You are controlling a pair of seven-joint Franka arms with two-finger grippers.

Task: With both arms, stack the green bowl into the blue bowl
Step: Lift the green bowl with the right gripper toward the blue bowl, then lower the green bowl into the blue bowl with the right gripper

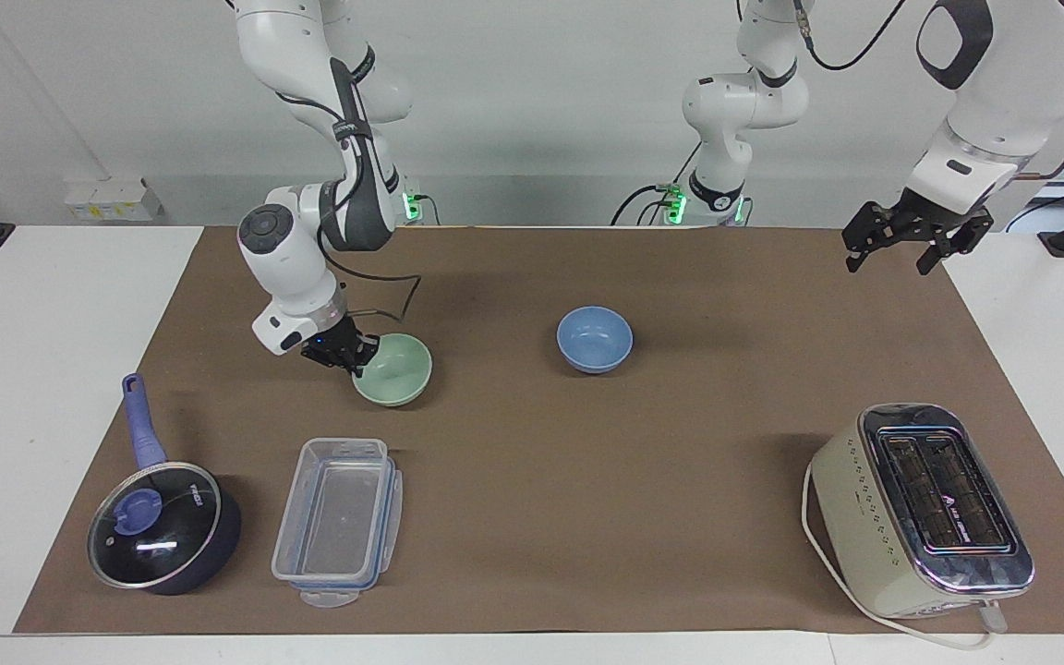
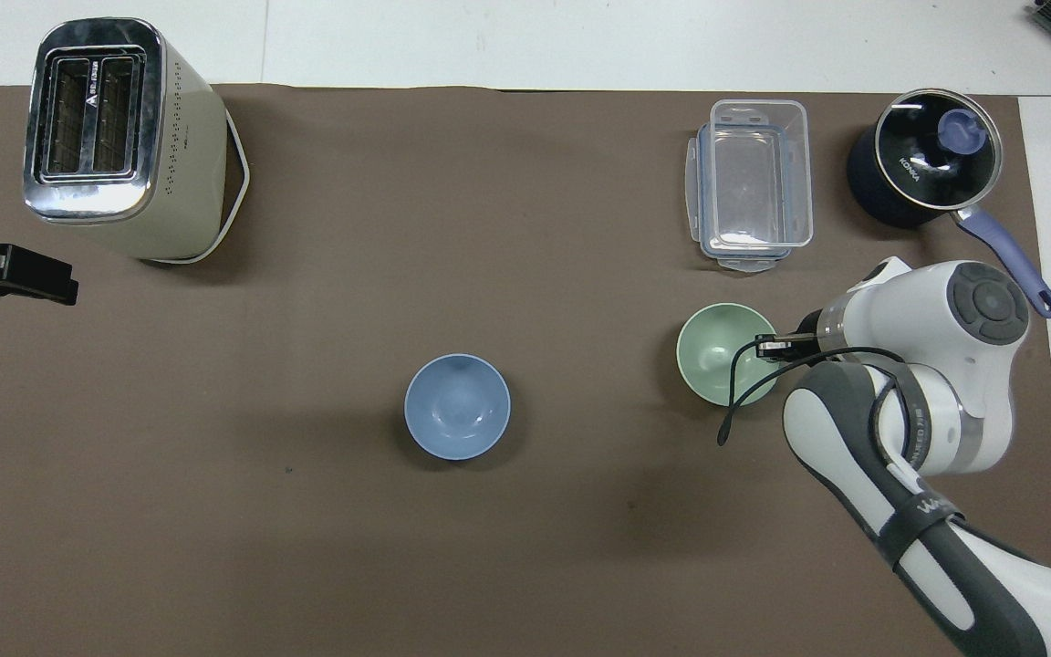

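The pale green bowl (image 1: 395, 370) (image 2: 720, 352) sits toward the right arm's end of the brown mat, slightly tilted. My right gripper (image 1: 354, 357) (image 2: 765, 345) is shut on its rim, on the side toward that end of the table. Beside it, near the middle of the mat, the light blue bowl (image 1: 595, 339) (image 2: 457, 406) stands upright and empty. My left gripper (image 1: 890, 262) (image 2: 33, 278) waits open in the air over the mat's edge at the left arm's end, holding nothing.
A cream toaster (image 1: 924, 508) (image 2: 115, 137) stands far from the robots at the left arm's end. A clear plastic container (image 1: 338, 517) (image 2: 754, 182) and a dark-blue lidded saucepan (image 1: 163, 526) (image 2: 927, 164) lie farther from the robots than the green bowl.
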